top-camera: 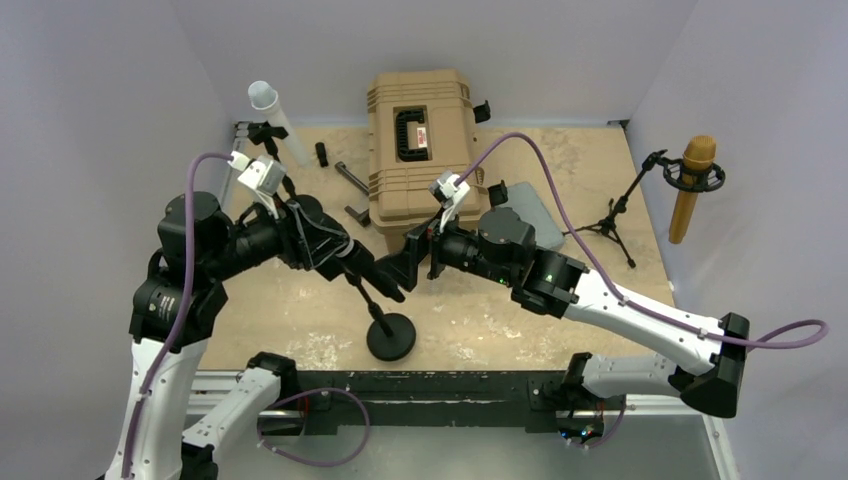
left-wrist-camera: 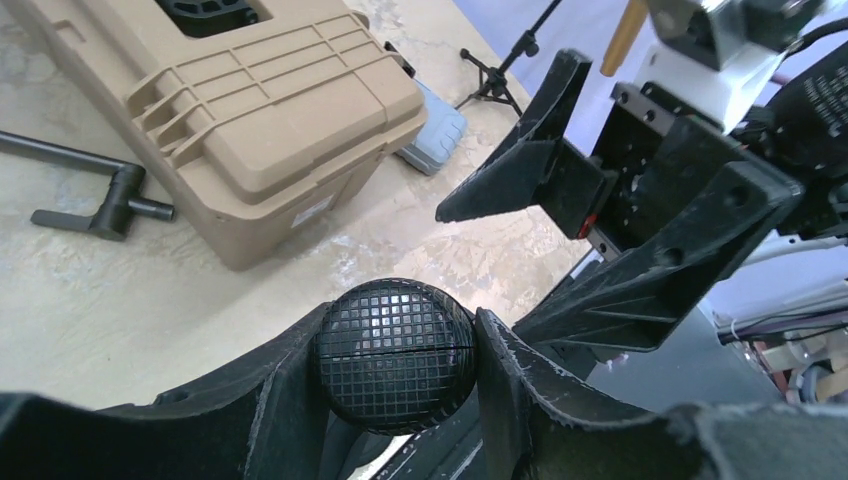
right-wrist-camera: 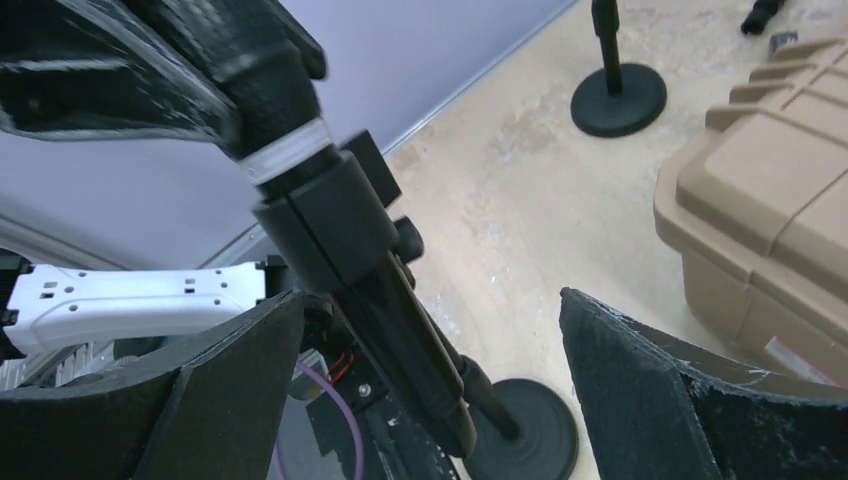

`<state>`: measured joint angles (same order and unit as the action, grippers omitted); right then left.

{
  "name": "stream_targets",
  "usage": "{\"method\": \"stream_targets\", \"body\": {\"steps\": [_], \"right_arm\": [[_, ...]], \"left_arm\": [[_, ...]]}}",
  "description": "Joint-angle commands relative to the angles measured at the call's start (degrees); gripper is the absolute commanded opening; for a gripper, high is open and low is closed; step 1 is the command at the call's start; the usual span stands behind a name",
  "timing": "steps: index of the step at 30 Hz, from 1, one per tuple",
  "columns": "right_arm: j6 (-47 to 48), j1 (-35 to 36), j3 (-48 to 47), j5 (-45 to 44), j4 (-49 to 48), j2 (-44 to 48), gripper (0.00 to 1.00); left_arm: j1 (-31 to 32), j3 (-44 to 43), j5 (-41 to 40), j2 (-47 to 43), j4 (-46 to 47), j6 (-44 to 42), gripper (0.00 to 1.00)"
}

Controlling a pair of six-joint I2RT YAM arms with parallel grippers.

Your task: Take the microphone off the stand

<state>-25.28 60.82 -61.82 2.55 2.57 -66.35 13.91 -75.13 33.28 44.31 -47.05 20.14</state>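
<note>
A black microphone [left-wrist-camera: 395,355] with a mesh head sits between the pads of my left gripper [left-wrist-camera: 397,362], which is shut on that head. In the top view the left gripper [top-camera: 360,265] holds it tilted above the round-based black stand [top-camera: 391,337]. The microphone's dark handle [right-wrist-camera: 395,320] slants down towards the stand base [right-wrist-camera: 525,432], still in the stand's clip [right-wrist-camera: 330,215]. My right gripper [right-wrist-camera: 430,300] is wide open, one finger on each side of the handle without touching it. From above, the right gripper [top-camera: 412,265] faces the left one closely.
A tan hard case [top-camera: 420,140] lies at the back centre, with a grey pouch [top-camera: 535,215] beside it. A gold microphone [top-camera: 692,180] on a tripod stands at the right. A white microphone [top-camera: 270,105] on a stand is at back left. A black bar [top-camera: 350,180] lies left of the case.
</note>
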Motion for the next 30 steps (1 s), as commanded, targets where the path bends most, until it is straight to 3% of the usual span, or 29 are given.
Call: {"method": "stream_targets", "body": {"steps": [1,6,9,15,24,30], "right_arm": [[4.0,0.3,-4.2,-0.4,2.4,1.0,0.97],[4.5,0.3,-5.5,-2.1,2.1,1.5,0.98],[4.6,0.3,-6.3,-2.4,2.5,0.9,0.98],[4.1,0.3,-5.2,-2.4,2.4,0.0,0.98],[4.9,0.3,-3.8,-4.1,0.5,0.1,0.98],[6.1,0.3,-6.8,-6.4,4.3,-0.8,0.97]], "left_arm": [[0.0,-1.2,5.4,0.1,5.7,1.0,0.00],[1.8,-2.2,-1.6,-2.0,12.4,-0.6,0.00],[2.3,-6.0,-7.0,0.6,8.9,-3.6,0.00],[6.6,-4.9,-16.6,1.1,8.2,-6.7,0.00],[13.2,-1.2,-25.0,4.1,6.3,-4.7,0.01],[13.2,-1.9,-23.7,5.2,3.7,-0.1,0.50]]}}
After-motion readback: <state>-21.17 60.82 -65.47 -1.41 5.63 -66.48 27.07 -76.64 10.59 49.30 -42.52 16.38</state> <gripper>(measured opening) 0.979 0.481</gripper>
